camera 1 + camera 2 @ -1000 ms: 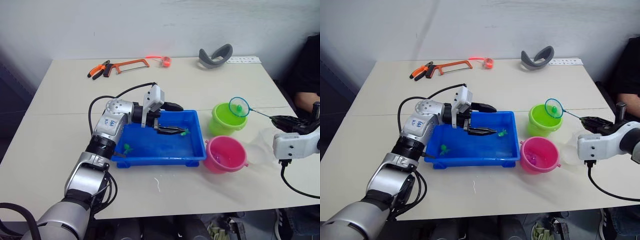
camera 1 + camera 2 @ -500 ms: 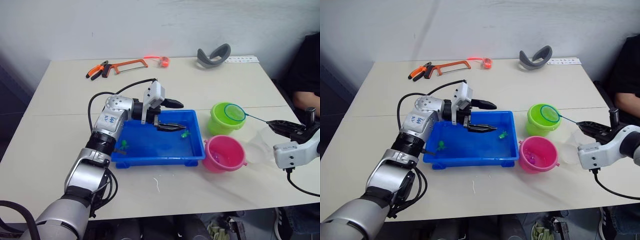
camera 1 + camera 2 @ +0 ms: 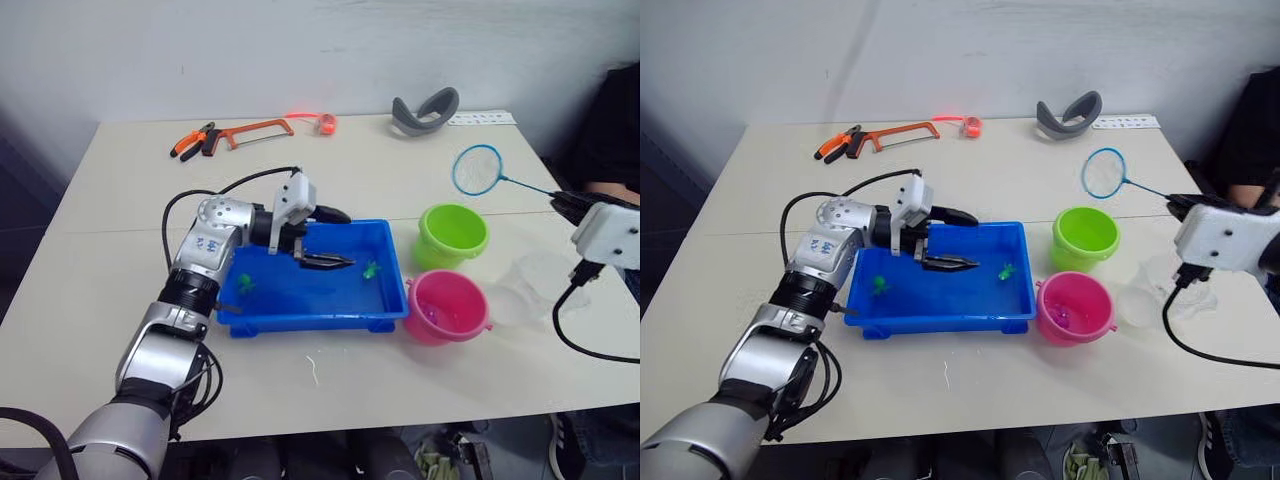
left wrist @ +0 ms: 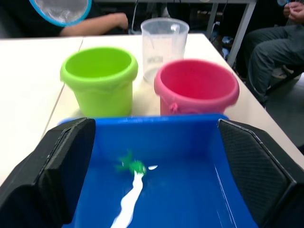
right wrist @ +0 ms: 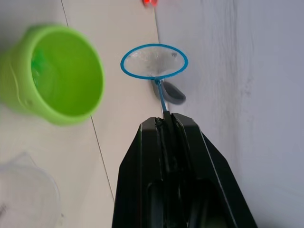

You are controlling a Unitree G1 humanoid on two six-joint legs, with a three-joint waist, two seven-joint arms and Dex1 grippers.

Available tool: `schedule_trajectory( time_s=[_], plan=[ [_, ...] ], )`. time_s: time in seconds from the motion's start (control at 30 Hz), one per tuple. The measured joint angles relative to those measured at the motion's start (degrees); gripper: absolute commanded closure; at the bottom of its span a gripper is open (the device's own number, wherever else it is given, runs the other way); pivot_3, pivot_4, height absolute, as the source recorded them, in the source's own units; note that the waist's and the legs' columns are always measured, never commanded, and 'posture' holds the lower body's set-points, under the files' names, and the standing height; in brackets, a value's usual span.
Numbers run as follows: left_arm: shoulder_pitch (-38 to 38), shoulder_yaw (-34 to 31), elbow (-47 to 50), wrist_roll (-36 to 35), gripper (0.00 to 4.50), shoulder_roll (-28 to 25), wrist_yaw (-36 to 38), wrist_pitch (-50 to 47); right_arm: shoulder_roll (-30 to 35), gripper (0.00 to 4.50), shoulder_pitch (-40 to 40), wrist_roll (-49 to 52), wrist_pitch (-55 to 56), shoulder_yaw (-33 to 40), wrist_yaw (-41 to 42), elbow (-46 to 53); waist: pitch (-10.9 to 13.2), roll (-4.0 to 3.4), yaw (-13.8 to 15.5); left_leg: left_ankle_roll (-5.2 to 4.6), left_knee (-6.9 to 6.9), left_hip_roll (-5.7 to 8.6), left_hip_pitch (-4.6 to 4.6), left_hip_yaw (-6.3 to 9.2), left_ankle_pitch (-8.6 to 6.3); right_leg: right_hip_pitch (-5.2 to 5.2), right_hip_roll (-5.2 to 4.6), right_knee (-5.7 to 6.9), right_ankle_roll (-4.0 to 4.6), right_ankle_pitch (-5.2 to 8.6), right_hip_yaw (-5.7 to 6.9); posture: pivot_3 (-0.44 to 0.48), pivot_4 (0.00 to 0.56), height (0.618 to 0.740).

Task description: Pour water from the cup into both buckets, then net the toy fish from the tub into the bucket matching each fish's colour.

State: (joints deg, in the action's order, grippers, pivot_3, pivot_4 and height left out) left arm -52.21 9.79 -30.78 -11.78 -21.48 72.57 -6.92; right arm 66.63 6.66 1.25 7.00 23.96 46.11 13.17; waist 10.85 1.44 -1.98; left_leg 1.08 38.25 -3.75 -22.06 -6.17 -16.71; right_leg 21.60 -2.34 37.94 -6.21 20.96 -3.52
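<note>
Right gripper [image 5: 166,121] clamps the net [image 3: 478,169] handle, hoop lifted past the green bucket [image 3: 453,233] — likely just emptied — while the left gripper [image 3: 334,238] hangs wide open over the tub [image 3: 300,300], 2 green fish [image 3: 371,269] left.

The robot's left arm [image 3: 190,300] is built from silver-grey cylindrical metal segments joined by black ribbed collars. Its rounded forearm housing is white-grey and carries small blue printed markings and dark round fasteners. A black cable loops out from the forearm and runs to a white rectangular wrist module [image 3: 291,206]. The left gripper [image 3: 335,238] consists of two black tapered fingers; in the left wrist view, their inner pads [image 4: 66,166] show a fine cross-hatched texture. The right arm ends in a white box-shaped wrist housing [image 3: 612,232], with a black cable hanging from its underside. The right gripper [image 5: 165,124] has two smooth black fingers.
</note>
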Motion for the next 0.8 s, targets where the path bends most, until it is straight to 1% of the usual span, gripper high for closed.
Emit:
schedule_trajectory(
  time_s=[0.13,0.2,0.23,0.27,0.37,0.43,0.63,0.8],
  plan=[
    [3.23,0.38,3.71,0.73,0.03,-4.11,1.3,-1.12,-1.78,4.5,10.17,1.27,-1.98,-10.63,1.75,4.13,0.0,0.01,-0.15,0.0,0.01,-0.01,-0.02,0.02,0.0,0.01,-0.06,0.0,0.0,0.0,0.02,0.0,0.15,0.74],
    [4.01,0.31,5.04,0.8,0.03,-5.04,1.34,-1.92,-3.06,4.5,13.39,0.83,-1.81,-15.01,2.54,4.12,0.0,0.01,0.06,-0.01,0.01,0.01,-0.06,0.01,-0.01,0.04,-0.1,-0.02,0.0,0.0,0.05,0.0,0.15,0.74],
    [4.83,0.28,6.55,0.8,0.03,-5.95,1.26,-2.77,-4.23,4.5,16.46,-0.01,-0.1,-18.75,3.76,3.13,0.0,0.0,0.24,-0.04,0.02,0.02,-0.09,0.02,-0.02,0.06,-0.12,-0.04,0.0,0.0,0.06,0.0,0.15,0.74],
    [5.05,0.28,7.09,0.8,0.03,-6.15,1.22,-3.05,-4.4,4.5,16.99,-0.34,0.6,-19.72,4.11,2.95,0.0,0.0,0.42,-0.05,0.01,0.04,-0.1,0.03,-0.03,0.06,-0.16,-0.05,0.0,0.0,0.08,0.0,0.15,0.74],
    [7.16,0.09,10.28,0.79,0.03,-7.61,0.41,-4.8,-4.88,4.5,20.58,-3.49,6.51,-25.84,7.11,-0.73,0.0,0.0,0.45,-0.14,0.02,0.06,-0.14,0.03,-0.08,0.06,-0.23,-0.1,0.0,0.0,0.13,0.0,0.15,0.74],
    [8.64,-0.1,12.42,0.74,0.03,-8.36,-0.32,-6.2,-5.18,4.5,22.62,-6.49,11.18,-29.41,8.38,-4.5,0.0,0.0,0.26,-0.16,0.04,0.06,-0.14,-0.05,-0.09,0.09,-0.25,-0.09,0.0,0.0,0.1,0.0,0.15,0.74],
    [10.57,-0.76,17.11,0.32,0.03,-8.95,-2.35,-9.17,-6.28,4.5,28.98,-13.62,22.07,-35.03,9.39,-14.22,0.01,0.0,0.05,-0.14,0.09,0.0,-0.09,-0.06,-0.08,0.11,-0.21,0.02,0.01,0.01,0.09,0.0,0.15,0.74],
    [12.34,-0.95,19.68,-0.39,0.03,-9.15,-3.91,-10.79,-6.85,4.5,33.44,-17.55,29.87,-38.18,9.45,-20.57,0.01,0.0,-0.2,-0.14,0.06,0.0,-0.08,-0.07,-0.08,0.11,-0.25,0.01,0.01,0.01,0.08,0.0,0.15,0.74]
  ],
)
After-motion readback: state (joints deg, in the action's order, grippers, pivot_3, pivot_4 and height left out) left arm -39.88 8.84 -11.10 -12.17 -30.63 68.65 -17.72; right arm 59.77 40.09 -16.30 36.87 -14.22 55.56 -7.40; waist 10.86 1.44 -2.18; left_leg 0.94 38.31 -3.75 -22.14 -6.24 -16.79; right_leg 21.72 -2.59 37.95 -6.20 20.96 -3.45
